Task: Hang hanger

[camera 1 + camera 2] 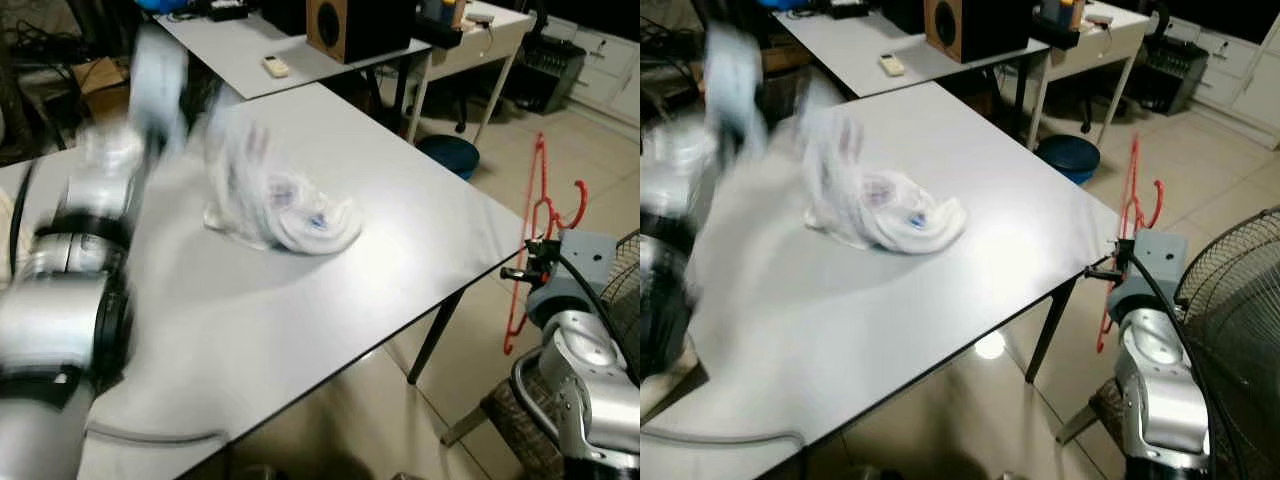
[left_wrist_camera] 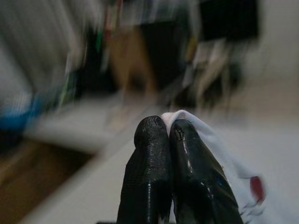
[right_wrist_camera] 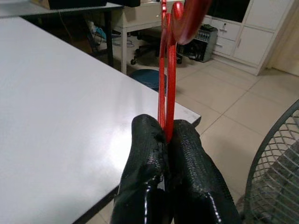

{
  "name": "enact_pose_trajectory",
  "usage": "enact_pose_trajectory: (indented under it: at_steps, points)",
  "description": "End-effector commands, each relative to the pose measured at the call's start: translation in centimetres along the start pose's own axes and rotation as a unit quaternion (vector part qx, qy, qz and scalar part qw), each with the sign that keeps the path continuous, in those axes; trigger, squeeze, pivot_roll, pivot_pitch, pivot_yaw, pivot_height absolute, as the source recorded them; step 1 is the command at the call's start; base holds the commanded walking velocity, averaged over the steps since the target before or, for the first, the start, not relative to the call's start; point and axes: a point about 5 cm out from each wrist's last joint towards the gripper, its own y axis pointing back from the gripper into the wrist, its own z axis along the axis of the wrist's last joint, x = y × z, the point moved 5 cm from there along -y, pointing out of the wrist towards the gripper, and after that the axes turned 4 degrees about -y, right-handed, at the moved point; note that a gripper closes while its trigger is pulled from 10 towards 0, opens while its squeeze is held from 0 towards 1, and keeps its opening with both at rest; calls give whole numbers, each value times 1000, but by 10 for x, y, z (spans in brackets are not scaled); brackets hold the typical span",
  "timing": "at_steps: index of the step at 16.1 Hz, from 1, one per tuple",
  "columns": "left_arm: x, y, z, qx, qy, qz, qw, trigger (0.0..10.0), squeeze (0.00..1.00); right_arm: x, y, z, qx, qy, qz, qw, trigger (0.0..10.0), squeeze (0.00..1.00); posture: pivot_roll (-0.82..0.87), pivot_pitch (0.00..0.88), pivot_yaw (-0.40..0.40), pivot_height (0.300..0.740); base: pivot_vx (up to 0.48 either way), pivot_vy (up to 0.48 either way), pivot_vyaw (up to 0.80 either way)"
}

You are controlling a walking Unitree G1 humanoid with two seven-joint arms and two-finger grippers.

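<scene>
Right wrist view: right gripper (image 3: pixel 167 135) on red hanger (image 3: pixel 167 70).

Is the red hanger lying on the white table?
No, the right gripper holds the red hanger upright between its shut fingers, beyond the edge of the white table.

Setting: indoor workroom or office-type space, not clearly a living area. Evidence: several plain white rectangular tables on thin black metal legs (image 1: pixel 330 250), set near one another at angles. Far table carries a brown wooden box speaker with a round black cone (image 1: pixel 340 28) and a small pale remote control (image 1: pixel 275 67). Floor is glossy beige ceramic tile (image 1: pixel 600 150). White panelled cabinet doors (image 3: pixel 243 32) line the far wall. A round-grilled metal pedestal fan (image 1: pixel 1240 300) stands off the table's corner. A blue round tub (image 1: pixel 1068 158) sits beside the tables.
</scene>
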Motion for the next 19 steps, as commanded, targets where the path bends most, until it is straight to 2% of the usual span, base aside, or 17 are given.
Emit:
enact_pose_trajectory:
  at_steps: [1, 3, 4, 5, 6, 7, 8, 9, 10, 12, 13, 14, 15, 16, 17, 18, 19]
  points:
    - [6, 2, 84, -199, 65, -41, 977, 0, 0, -2, 2, 11, -20, -9, -5, 1000, 10000, 0, -112, 0, 51, 740, 0, 0, 0]
    - [10, 16, 121, -298, 103, -77, 946, 0, 0, -2, 3, 14, -27, -15, -7, 1000, 10000, 0, -109, 0, 52, 740, 0, 0, 0]
    - [2, 35, 113, -307, 141, -144, 930, 0, 0, 0, 5, 15, -32, -18, -6, 999, 10000, 0, -105, 0, 51, 740, 0, 0, 0]
    - [-12, 48, 79, -261, 145, -189, 936, 0, 0, 4, 6, 15, -35, -18, 0, 999, 10000, 0, -103, 0, 48, 740, 0, 0, 0]
    - [-17, 52, 67, -242, 141, -199, 939, 0, 0, 5, 6, 15, -35, -18, 2, 999, 10000, 0, -103, 0, 48, 740, 0, 0, 0]
    - [-42, 70, 4, -121, 92, -253, 956, 0, 0, 9, 7, 13, -32, -18, 8, 999, 10000, 0, -98, 0, 40, 740, 0, 0, 0]
    - [-52, 79, -20, -73, 67, -275, 956, 0, 0, 9, 7, 13, -30, -18, 10, 999, 10000, 0, -98, 0, 40, 740, 0, 0, 0]
    - [-72, 107, -79, 47, 6, -322, 946, 0, 0, 11, 7, 11, -27, -15, 15, 999, 10000, 0, -90, 0, 26, 740, 0, 0, 0]
    - [-72, 117, -100, 93, -10, -314, 945, 0, 0, 12, 6, 11, -26, -14, 18, 999, 10000, 0, -90, 0, 23, 740, 0, 0, 0]
    - [-61, 116, -102, 109, -17, -275, 955, 0, 0, 13, 5, 12, -28, -14, 19, 999, 10000, 0, -90, 0, 23, 740, 0, 0, 0]
    - [-42, 117, -103, 128, -40, -230, 964, 0, 0, 12, 6, 13, -29, -13, 20, 999, 10000, 0, -90, 0, 25, 740, 0, 0, 0]
    - [-34, 119, -106, 143, -51, -211, 966, 2000, 0, 11, 6, 13, -28, -13, 20, 999, 10000, 0, -90, 0, 25, 740, 0, 0, 0]
    - [-25, 123, -111, 166, -68, -190, 965, 2000, 0, 10, 6, 12, -28, -13, 20, 999, 10000, 0, -90, 0, 25, 740, 0, 0, 0]
    - [-14, 126, -119, 193, -87, -156, 965, 10000, 0, 10, 7, 11, -26, -14, 19, 999, 10000, 0, -89, 0, 30, 740, 0, 0, 0]
    - [3, 131, -130, 229, -100, -104, 963, 10000, 0, 10, 7, 9, -22, -15, 19, 999, 10000, 0, -94, 0, 32, 740, 0, 0, 0]
    - [28, 143, -144, 274, -125, -33, 953, 10000, 1000, 9, 9, 3, -10, -15, 21, 1000, 10000, 0, -99, 0, 32, 740, 0, 0, 0]
    - [36, 149, -146, 281, -123, -5, 952, 10000, 1000, 12, 11, -4, 7, -7, 38, 999, 10000, 0, -110, 0, 35, 740, 0, 0, 0]
